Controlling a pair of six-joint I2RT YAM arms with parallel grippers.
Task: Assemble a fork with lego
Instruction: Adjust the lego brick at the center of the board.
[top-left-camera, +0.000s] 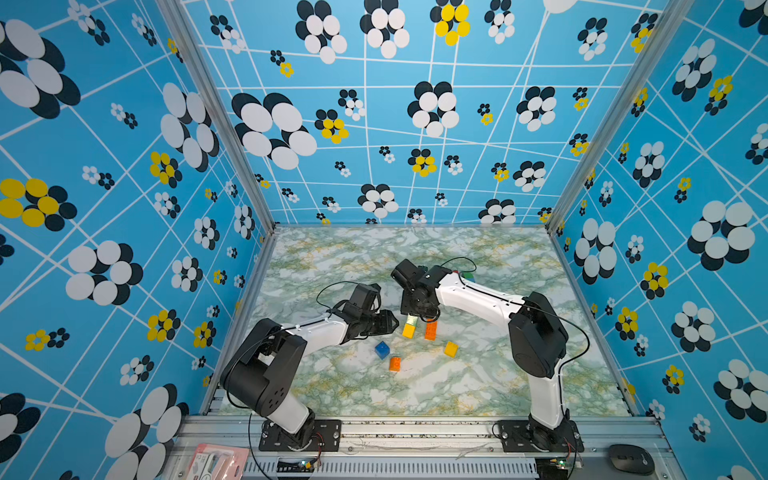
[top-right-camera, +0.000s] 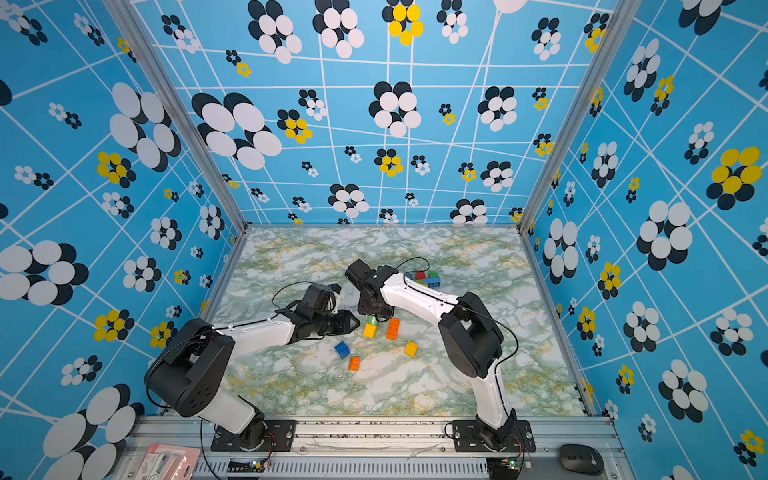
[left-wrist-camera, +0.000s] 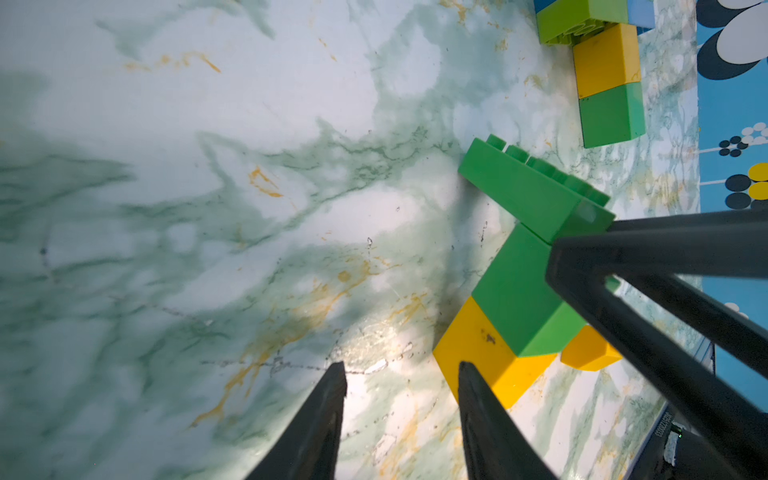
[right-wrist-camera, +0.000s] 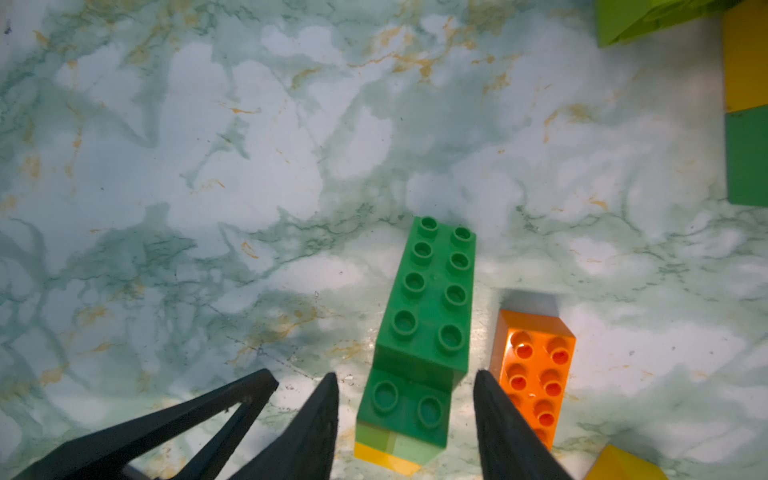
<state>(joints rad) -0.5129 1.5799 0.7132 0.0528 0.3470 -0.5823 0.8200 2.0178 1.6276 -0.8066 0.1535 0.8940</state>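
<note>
A short lego stack stands mid-table: a yellow brick (left-wrist-camera: 478, 349) at the bottom, a green square brick (left-wrist-camera: 519, 291) on it, and a green oblong brick (right-wrist-camera: 432, 299) on top, overhanging. My right gripper (right-wrist-camera: 404, 376) straddles the stack from above, open, with a gap on each side. My left gripper (left-wrist-camera: 402, 365) is open just left of the stack and holds nothing; one finger is close to the yellow brick. In both top views the stack (top-left-camera: 409, 328) (top-right-camera: 370, 328) sits between the two grippers.
An orange oblong brick (top-left-camera: 431, 330) lies right beside the stack. A blue brick (top-left-camera: 382, 349), a small orange brick (top-left-camera: 395, 363) and a yellow brick (top-left-camera: 451, 349) lie nearer the front. A cluster of joined bricks (top-right-camera: 424, 278) sits behind the right arm.
</note>
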